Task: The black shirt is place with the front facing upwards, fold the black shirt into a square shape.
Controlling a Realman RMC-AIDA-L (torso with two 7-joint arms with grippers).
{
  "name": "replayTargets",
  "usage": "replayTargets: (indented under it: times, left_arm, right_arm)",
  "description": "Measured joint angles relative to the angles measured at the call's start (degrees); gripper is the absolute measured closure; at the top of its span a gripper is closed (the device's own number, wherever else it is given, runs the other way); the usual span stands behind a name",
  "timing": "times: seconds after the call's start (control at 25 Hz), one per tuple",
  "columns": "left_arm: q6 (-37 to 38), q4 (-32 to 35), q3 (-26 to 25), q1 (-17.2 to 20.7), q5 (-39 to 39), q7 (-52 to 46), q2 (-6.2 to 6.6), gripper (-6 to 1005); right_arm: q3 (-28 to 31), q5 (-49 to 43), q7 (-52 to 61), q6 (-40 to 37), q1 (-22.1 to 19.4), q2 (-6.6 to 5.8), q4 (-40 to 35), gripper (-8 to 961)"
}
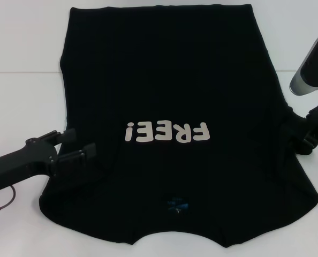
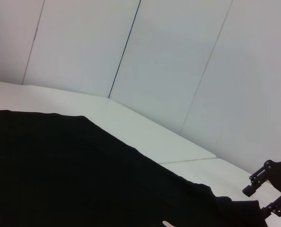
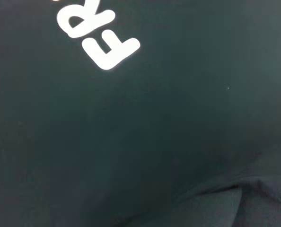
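Head view: black shirt (image 1: 169, 96) flat on white table (image 1: 20, 107), print up. My left gripper (image 1: 81, 147) fingers apart at its left edge; right gripper (image 1: 309, 134) at right edge, fingers can't tell.
Left wrist: shirt, right gripper far off.
Right wrist: cloth only.
Risk: uneven grabs skew the fold.

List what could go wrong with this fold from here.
1. The left tool stands open at the black shirt's edge near the sleeve; a shallow bite might catch one layer only and drag the cloth.
2. The right tool sits at the opposite edge, black against black cloth, so its grip is hard to check; uneven lifts would probably skew the fold.
3. The collar end lies at the near edge of the white table; pulling toward the robot may slide it off.
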Motion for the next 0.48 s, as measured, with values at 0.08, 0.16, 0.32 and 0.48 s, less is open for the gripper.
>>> replayTargets:
  times: [0.08,0.16,0.32,0.48]
  left_arm:
    - [0.0,0.01,0.0,0.05,0.0,0.01,0.0,139]
    - [-0.01,0.02,0.0,0.09,0.01,0.08,0.0,139]
    - [-0.24,0.02,0.0,0.11,0.05,0.6,0.0,139]
    - [-0.62,0.0,0.0,0.14,0.11,0.71,-0.04,138]
  right_arm:
    - [-0.53,-0.03,0.78,1.02,-0.18,0.01,0.28,249]
    - [-1.16,-0.04,1.43,2.09,-0.29,0.02,0.97,249]
    - [-2.5,-0.04,2.2,4.6,-0.2,0.04,2.93,256]
    - [-2.75,-0.04,2.35,6.49,0.3,0.06,4.72,269]
